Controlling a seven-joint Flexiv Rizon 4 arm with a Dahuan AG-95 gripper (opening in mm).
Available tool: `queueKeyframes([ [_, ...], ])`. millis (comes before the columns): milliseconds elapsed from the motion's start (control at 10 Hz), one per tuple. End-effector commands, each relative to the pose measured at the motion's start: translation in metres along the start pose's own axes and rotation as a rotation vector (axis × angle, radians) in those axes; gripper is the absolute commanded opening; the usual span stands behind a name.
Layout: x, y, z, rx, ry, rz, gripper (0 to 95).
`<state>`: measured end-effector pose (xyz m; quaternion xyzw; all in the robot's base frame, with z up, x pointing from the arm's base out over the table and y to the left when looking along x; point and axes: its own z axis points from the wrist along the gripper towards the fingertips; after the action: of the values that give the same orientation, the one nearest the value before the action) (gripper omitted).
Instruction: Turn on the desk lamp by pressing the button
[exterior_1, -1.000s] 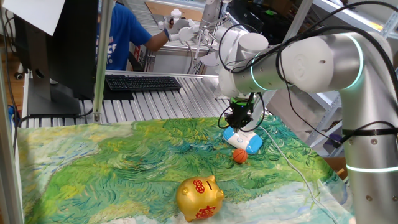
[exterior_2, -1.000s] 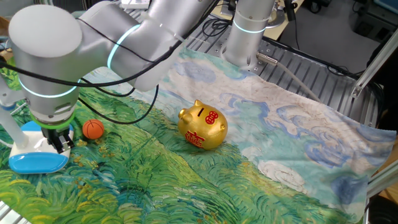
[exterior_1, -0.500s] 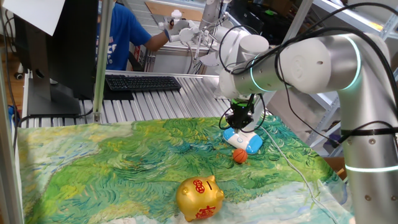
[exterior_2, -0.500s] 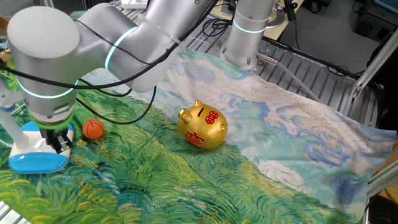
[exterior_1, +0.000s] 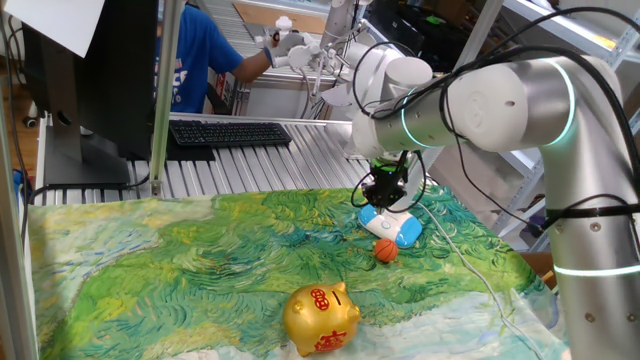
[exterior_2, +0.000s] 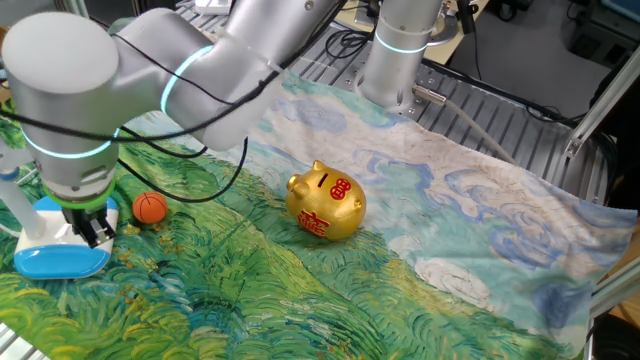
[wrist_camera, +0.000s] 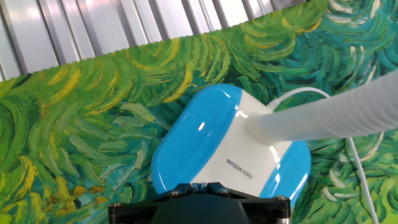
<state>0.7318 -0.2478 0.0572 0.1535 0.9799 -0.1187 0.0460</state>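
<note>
Right now gripper (exterior_2: 92, 234) sits on desk lamp (wrist_camera: 230, 149) base.

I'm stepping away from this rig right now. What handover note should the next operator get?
Gripper: right over the desk lamp, fingertips at its white top; it's shut.
Lamp: on the painted cloth beside the orange ball, neck rising from the base, cord trailing off. The gold piggy bank sits apart.
Done: arm brought over the base.
Left: press the button; no light shows yet.
</note>
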Motion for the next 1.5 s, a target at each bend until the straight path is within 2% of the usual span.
queueKeyframes([
  [100, -0.0011, 0.001, 0.0013, -0.097, 0.045, -0.005, 0.0],
  [300, -0.0011, 0.001, 0.0013, -0.118, 0.073, 0.003, 0.0],
  [400, -0.0011, 0.001, 0.0013, -0.114, 0.083, 0.012, 0.0],
  [500, -0.0011, 0.001, 0.0013, -0.102, 0.09, 0.027, 0.0],
  [700, -0.0011, 0.001, 0.0013, -0.019, 0.08, 0.067, 0.0],
  [800, -0.0011, 0.001, 0.0013, -0.012, 0.084, 0.085, 0.0],
  [1000, -0.0011, 0.001, 0.0013, -0.022, 0.106, 0.109, 0.0],
  [1500, 0.0002, 0.0013, 0.0004, -0.026, 0.104, 0.12, 0.0],
])
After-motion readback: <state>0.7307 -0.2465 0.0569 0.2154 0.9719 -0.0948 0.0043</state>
